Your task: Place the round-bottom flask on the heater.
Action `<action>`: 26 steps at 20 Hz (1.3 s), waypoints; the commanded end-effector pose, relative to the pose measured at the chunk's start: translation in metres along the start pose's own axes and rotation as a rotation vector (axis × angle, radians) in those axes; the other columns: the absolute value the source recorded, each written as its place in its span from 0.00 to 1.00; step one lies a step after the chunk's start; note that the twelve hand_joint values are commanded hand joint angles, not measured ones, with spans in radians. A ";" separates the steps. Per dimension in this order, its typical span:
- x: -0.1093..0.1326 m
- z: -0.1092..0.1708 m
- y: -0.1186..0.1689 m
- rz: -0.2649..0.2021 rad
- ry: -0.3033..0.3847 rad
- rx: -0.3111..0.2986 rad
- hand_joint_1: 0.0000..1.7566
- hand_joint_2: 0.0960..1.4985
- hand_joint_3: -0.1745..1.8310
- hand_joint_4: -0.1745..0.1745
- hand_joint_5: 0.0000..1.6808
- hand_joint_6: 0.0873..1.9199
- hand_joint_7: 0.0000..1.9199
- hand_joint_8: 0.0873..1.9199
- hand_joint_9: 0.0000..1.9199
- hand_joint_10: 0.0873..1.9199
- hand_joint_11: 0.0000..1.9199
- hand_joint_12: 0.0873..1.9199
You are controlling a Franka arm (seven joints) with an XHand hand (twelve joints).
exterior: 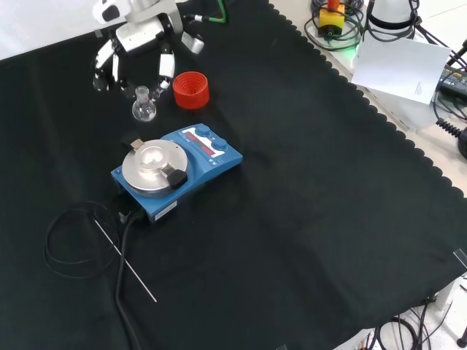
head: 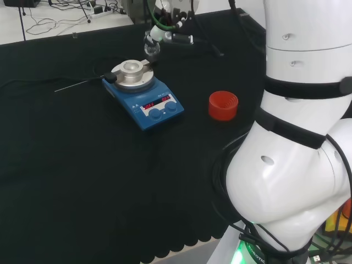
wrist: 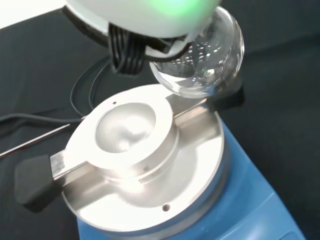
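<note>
The round-bottom flask (head: 151, 48) is clear glass and hangs upright from the hand (head: 165, 30), whose fingers are curled round its neck. In the front view the flask (exterior: 144, 107) is below the hand (exterior: 139, 33), between the blue heater (exterior: 177, 171) and the red ribbed ring stand (exterior: 191, 90). In the wrist view its bulb (wrist: 202, 55) floats just past the rim of the heater's round metal block (wrist: 130, 132), off to one side of the bowl-shaped hollow. A black finger (wrist: 125, 50) of the hand (wrist: 140, 15) lies against the neck. The heater (head: 144, 94) stands mid-bench.
The red ring stand (head: 223, 105) sits bare to the right of the heater in the head view. A black cable (exterior: 73, 244) and a thin metal rod (exterior: 125, 261) lie on the cloth near the heater. The arm's white links (head: 297, 137) rise at the right.
</note>
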State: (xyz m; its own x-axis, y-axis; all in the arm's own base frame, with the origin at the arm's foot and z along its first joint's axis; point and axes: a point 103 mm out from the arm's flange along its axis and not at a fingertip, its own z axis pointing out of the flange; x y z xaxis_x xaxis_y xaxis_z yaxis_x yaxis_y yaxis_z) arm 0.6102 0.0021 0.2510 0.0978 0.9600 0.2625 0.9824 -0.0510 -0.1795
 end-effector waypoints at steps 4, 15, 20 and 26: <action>0.016 0.017 0.018 -0.016 0.005 0.045 0.66 0.37 0.51 0.17 0.70 0.46 0.17 0.31 0.30 0.28 0.19 0.68; 0.038 0.028 0.033 -0.048 0.003 0.082 0.66 0.37 0.51 0.16 0.70 0.46 0.17 0.31 0.29 0.28 0.19 0.68; 0.043 0.033 0.035 -0.049 -0.002 0.103 0.66 0.36 0.51 0.16 0.70 0.46 0.16 0.30 0.29 0.28 0.19 0.68; 0.044 0.038 0.033 -0.048 0.005 0.118 0.66 0.36 0.51 0.15 0.70 0.46 0.16 0.30 0.29 0.28 0.18 0.68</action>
State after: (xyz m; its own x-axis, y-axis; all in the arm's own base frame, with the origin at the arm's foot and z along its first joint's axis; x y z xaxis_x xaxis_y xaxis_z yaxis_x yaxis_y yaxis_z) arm 0.6422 0.0532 0.2218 0.0503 0.9594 0.2775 0.9620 0.0282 -0.2716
